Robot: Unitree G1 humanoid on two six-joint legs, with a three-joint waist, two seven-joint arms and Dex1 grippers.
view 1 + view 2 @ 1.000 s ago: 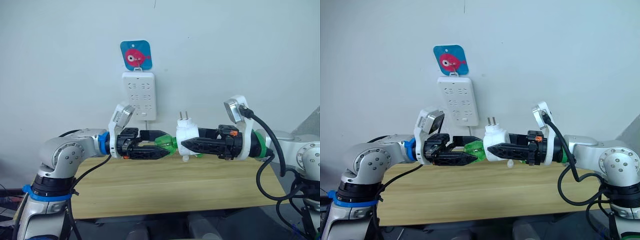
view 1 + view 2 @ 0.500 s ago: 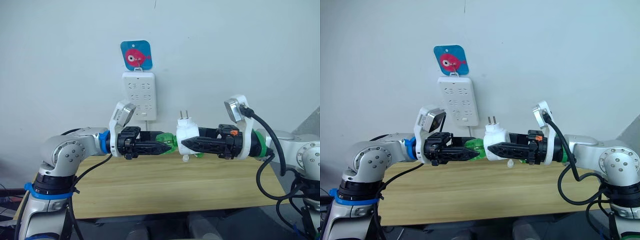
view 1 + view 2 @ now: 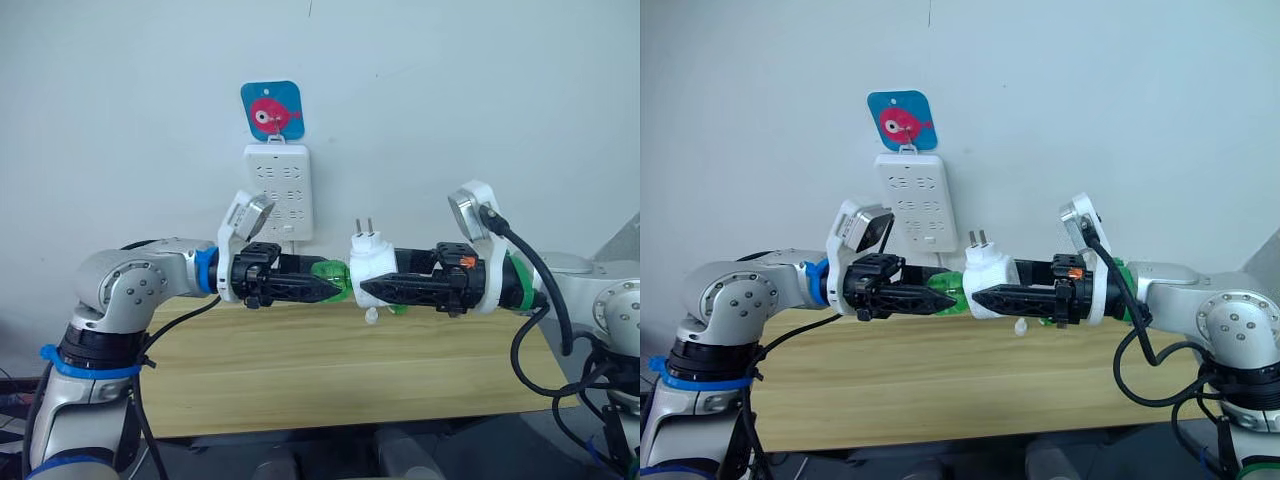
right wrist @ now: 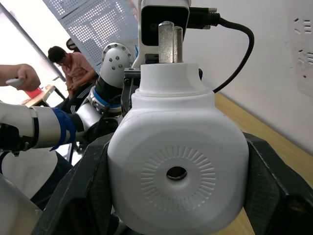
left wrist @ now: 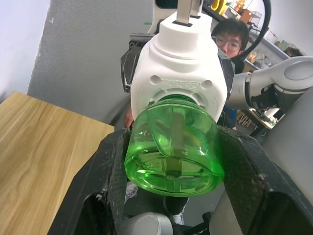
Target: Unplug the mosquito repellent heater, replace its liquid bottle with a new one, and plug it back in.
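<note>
The two head views look forward over a wooden table (image 3: 330,375) at the wall-hung power strip (image 3: 279,190), sharing nearly all of it. Each wrist view sits very close, facing the mosquito repellent heater (image 4: 177,166) from opposite sides.

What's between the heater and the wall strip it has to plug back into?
Nothing visible. The heater, held by the right gripper, is out in front of the power strip. The green bottle in the left gripper sits on its other end, prongs free.
</note>
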